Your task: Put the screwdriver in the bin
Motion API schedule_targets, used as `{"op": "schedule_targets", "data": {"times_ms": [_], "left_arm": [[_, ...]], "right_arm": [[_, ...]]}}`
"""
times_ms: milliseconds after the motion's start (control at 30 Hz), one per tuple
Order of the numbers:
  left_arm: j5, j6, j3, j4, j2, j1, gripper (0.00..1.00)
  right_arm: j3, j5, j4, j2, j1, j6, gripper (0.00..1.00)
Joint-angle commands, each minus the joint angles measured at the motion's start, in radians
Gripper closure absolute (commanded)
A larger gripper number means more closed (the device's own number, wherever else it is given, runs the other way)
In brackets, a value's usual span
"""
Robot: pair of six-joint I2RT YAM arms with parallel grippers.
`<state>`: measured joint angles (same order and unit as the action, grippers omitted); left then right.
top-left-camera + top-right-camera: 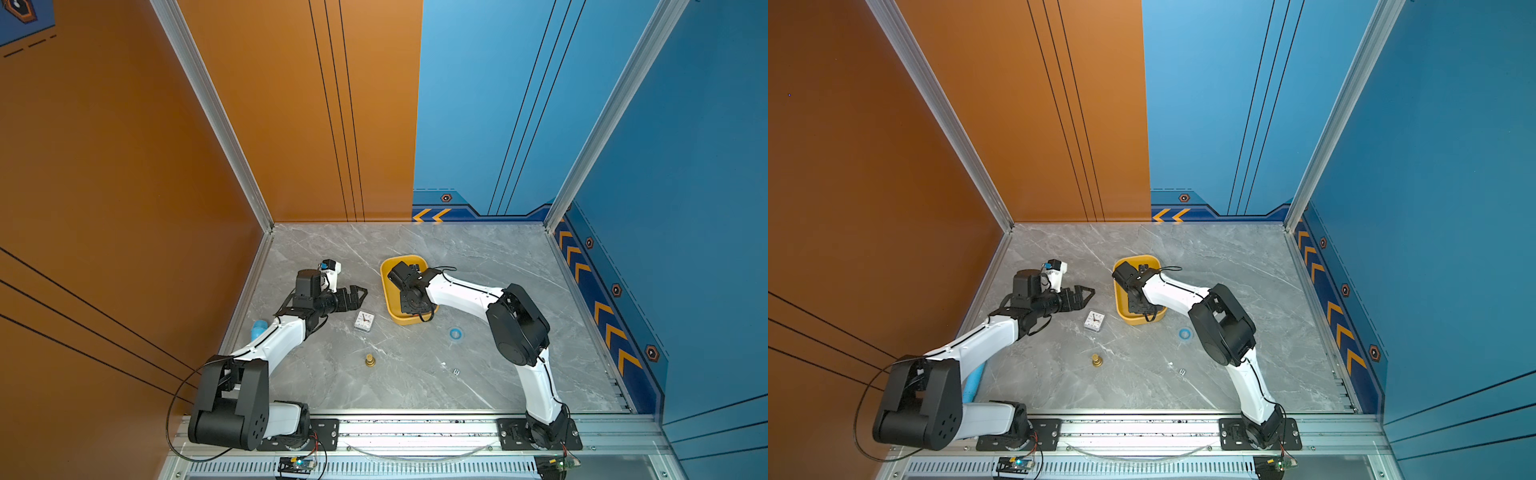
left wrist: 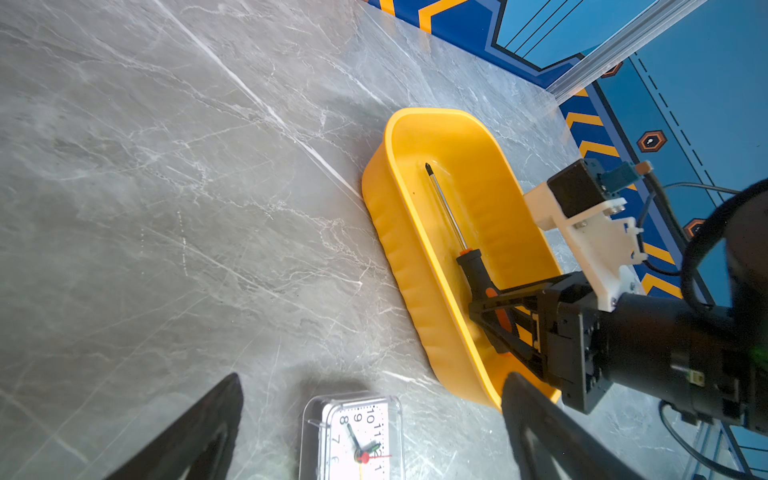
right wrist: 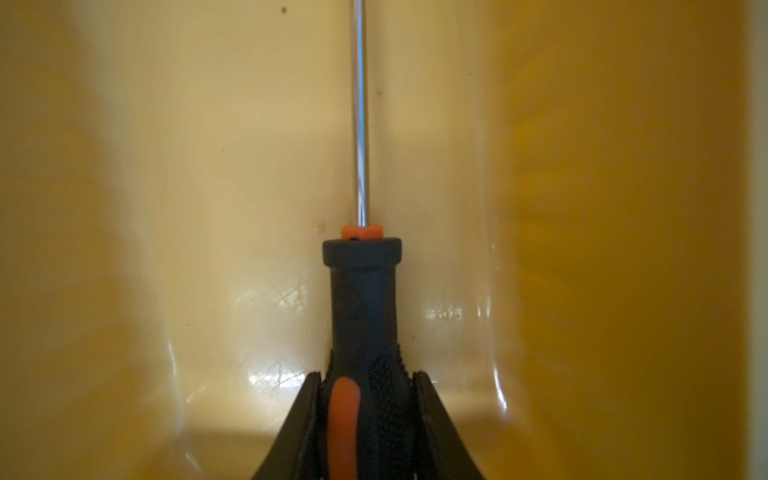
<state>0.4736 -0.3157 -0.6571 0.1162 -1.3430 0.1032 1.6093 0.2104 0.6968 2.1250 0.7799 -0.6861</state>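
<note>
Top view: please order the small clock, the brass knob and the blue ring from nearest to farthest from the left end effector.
1. Small clock, right beside the left end effector, on its near side.
2. Brass knob, farther toward the front rail.
3. Blue ring, across on the right side.

Bin (image 2: pixel 397 249): shallow bright yellow tray with rounded corners, upright near the middle of the grey desk (image 2: pixel 166 208).
Screwdriver (image 2: pixel 473 270): thin metal shaft, black handle with orange accents. It is inside the bin, aligned along its length.
The handle is pinched between the fingers (image 3: pixel 299 415) of the right gripper (image 3: pixel 368 378).
Contact with the bin floor is unclear.
</note>
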Motion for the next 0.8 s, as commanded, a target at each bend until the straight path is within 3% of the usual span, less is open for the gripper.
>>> {"op": "schedule_targets", "data": {"times_ms": [0,267,567,667,767], "left_arm": [[0.01,-0.005,-0.011,0.011,-0.001,0.0,0.02],[0.01,-0.005,-0.006,0.011,0.003,0.001,0.02],[-0.001,-0.009,0.003,0.011,0.024,0.003,0.02],[-0.016,-0.011,0.007,0.011,0.035,0.003,0.02],[-0.028,-0.011,0.01,0.01,0.039,0.003,0.02]], "right_arm": [[0.019,0.001,0.016,0.0,0.004,-0.018,0.93],[0.02,-0.004,0.016,-0.011,0.004,-0.01,0.64],[0.065,0.004,0.08,-0.041,0.005,0.069,0.56],[0.093,0.06,0.147,-0.085,0.009,0.165,0.54],[0.097,0.19,0.202,-0.133,0.025,0.307,0.52]]}}
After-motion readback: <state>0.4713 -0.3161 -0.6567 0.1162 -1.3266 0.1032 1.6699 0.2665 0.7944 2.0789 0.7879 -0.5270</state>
